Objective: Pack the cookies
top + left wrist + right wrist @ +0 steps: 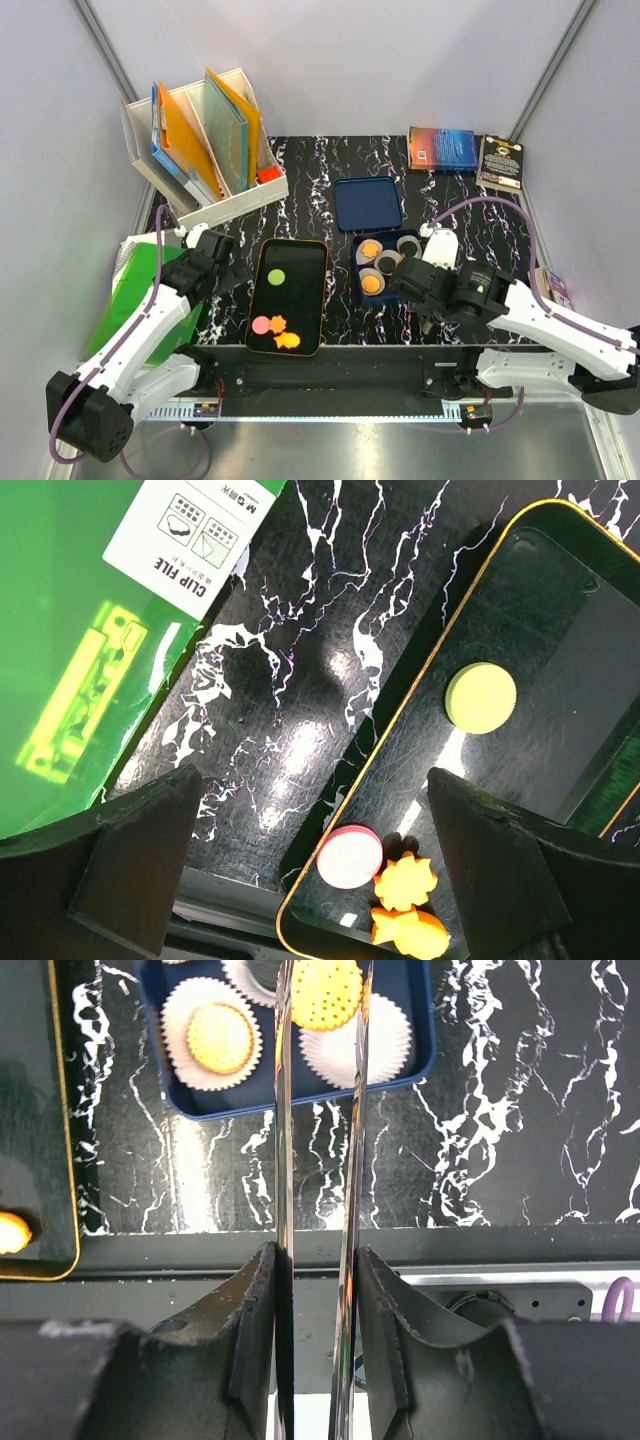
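1. While right fingers point(255, 1310) pinch one orange cookie point(327, 990) over the box point(230, 1105), left fingers point(140, 850) hang spread.
2. Four cookies point(481, 697) lie on the tray point(560, 610).
3. Likely light, stiff, slick: grip opposite edges.

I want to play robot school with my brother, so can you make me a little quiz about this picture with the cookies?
1. Count: how many cookies lie on the black tray?
2. True or false: the blue lid is closed on the blue box.
3. Pick one: which cookie on the tray lies apart from the other three? A pink, B green, C orange.
Key: 1. Four. 2. False, the lid lies on the table just beyond the box. 3. B, the green cookie.
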Action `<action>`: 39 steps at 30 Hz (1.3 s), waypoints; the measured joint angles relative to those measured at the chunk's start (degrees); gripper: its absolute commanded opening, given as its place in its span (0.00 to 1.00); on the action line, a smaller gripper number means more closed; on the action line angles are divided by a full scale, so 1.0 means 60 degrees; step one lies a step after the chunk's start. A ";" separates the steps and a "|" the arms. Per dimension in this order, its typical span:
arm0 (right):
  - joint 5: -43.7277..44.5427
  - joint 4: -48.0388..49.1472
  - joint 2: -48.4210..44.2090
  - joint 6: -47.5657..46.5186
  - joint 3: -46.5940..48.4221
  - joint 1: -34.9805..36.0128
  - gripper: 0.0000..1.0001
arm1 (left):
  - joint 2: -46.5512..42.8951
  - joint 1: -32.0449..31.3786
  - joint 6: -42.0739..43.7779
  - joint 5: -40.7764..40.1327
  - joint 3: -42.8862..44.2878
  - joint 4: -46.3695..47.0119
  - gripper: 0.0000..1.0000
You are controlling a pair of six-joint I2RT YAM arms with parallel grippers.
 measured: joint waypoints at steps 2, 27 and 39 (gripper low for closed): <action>-0.0004 -0.0007 -0.0211 0.0069 -0.0168 -0.0087 0.37 | 0.0044 0.0000 0.0004 0.0022 0.0000 0.0004 0.99; -0.0007 -0.0018 -0.0248 0.0124 -0.0382 -0.0535 0.51 | 0.0069 0.0000 0.0033 0.0084 0.0000 0.0073 0.99; 0.0146 -0.0022 -0.0255 0.0321 -0.0135 -0.0572 0.45 | 0.0073 0.0000 0.0069 0.0095 0.0000 0.0076 0.99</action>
